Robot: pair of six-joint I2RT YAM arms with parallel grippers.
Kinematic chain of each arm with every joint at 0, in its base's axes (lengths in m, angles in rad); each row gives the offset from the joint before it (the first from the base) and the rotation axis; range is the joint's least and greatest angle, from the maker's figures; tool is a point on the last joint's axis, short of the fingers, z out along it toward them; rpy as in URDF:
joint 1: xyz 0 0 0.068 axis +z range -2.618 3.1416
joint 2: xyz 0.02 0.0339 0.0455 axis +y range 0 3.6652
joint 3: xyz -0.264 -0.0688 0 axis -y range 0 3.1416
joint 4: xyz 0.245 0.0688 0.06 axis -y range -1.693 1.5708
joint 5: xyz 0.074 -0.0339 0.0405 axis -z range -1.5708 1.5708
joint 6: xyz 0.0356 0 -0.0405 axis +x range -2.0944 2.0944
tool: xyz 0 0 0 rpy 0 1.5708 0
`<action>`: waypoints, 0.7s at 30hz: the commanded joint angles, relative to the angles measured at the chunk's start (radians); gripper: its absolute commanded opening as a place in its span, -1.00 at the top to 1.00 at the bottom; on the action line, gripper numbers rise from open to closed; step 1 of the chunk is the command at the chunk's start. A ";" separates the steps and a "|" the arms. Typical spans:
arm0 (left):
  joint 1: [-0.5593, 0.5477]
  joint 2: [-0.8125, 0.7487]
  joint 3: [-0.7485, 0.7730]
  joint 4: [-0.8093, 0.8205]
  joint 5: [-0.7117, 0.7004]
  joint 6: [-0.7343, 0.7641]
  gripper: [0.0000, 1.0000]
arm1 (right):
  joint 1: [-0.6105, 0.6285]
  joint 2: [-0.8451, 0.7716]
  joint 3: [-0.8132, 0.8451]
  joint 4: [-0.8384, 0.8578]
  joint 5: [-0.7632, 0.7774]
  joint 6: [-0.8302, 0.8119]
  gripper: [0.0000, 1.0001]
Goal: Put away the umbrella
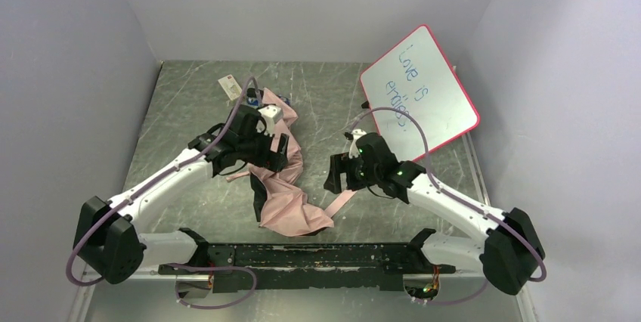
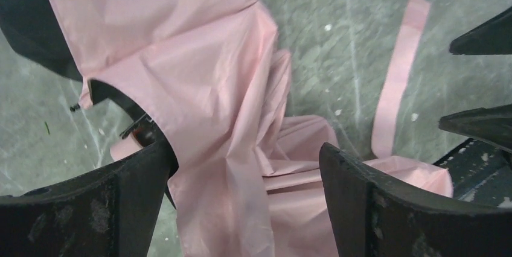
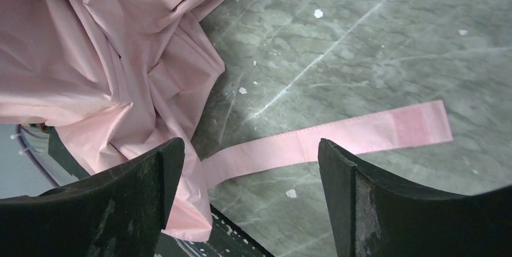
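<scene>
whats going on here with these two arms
Two robot arms are working on a collapsed pink umbrella that lies crumpled on the table. The left gripper is open over it. The right gripper is open over the loose closure strap, which lies flat. Neither holds anything, and the umbrella is not yet wrapped.

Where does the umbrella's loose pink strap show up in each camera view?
Top external: the strap lies just right of centre, slanting up from the canopy's near end.
Left wrist: the strap is at the right, running top to bottom.
Right wrist: the strap crosses the lower middle.
Shared landmark: the crumpled pink canopy it joins.
</scene>
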 commanded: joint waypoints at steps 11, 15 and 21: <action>-0.008 0.229 0.013 0.131 -0.110 -0.009 -0.20 | 0.001 0.140 0.065 0.176 -0.133 -0.096 -0.68; -0.008 0.320 0.068 0.105 -0.163 0.017 0.04 | 0.001 0.125 0.058 0.168 -0.112 -0.111 -0.68; -0.006 0.398 0.137 0.128 -0.226 0.006 0.62 | 0.002 0.105 0.037 0.182 -0.095 -0.102 -0.68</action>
